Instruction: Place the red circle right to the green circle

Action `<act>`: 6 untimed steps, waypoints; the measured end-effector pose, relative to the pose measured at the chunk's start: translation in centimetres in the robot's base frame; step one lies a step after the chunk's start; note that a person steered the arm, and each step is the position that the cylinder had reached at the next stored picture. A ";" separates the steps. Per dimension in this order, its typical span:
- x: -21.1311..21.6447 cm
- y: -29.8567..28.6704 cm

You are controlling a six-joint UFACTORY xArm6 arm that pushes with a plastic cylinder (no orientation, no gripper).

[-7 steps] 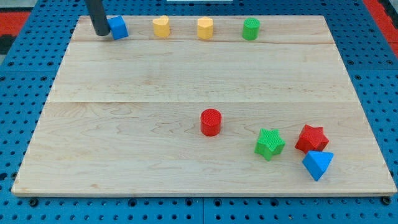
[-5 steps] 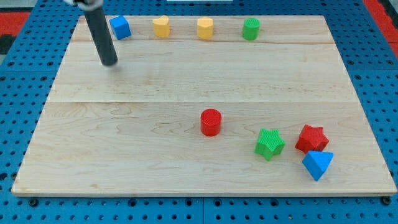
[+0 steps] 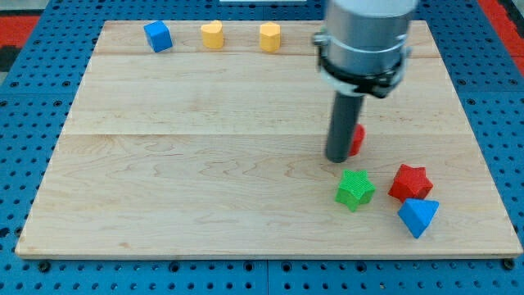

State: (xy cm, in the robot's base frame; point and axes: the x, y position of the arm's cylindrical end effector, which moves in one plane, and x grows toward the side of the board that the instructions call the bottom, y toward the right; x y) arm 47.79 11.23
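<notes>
**Rod tip beside the red circle, mid-board**

Camera view: A pale wooden board (image 3: 188, 164) lies on a blue pegboard surface (image 3: 24, 164). A thick grey arm comes down from the view's top and ends in a straight dark rod. My tip (image 3: 337, 159) rests on the board a little to the view's right of the centre. The rod has no jaws, so it neither clasps nor lets go of anything; it only presses sideways.

The red circle (image 3: 357, 140) sits just on the view's right of the rod, touching it or nearly so. The rod hides most of it, and only a red sliver shows.

The green circle cannot be seen. The arm's wide body covers the spot near the board's top edge, directly above my tip.

Just below my tip, slightly to the view's right, is a green star (image 3: 354, 188). Further right of it lies a red star (image 3: 409, 181), and a blue triangle (image 3: 418, 216) touches the red star from below.

Far above my tip and to the view's left, along the board's top edge, stand three blocks in a row: a yellow hexagon (image 3: 270, 36) nearest, then a yellow heart (image 3: 212, 34), then a blue cube (image 3: 157, 36) farthest left.
</notes>
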 end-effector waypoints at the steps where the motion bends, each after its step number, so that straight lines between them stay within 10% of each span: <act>1: -3.6 4.5; 6: -18.9 9.9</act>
State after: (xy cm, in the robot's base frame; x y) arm 28.90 21.14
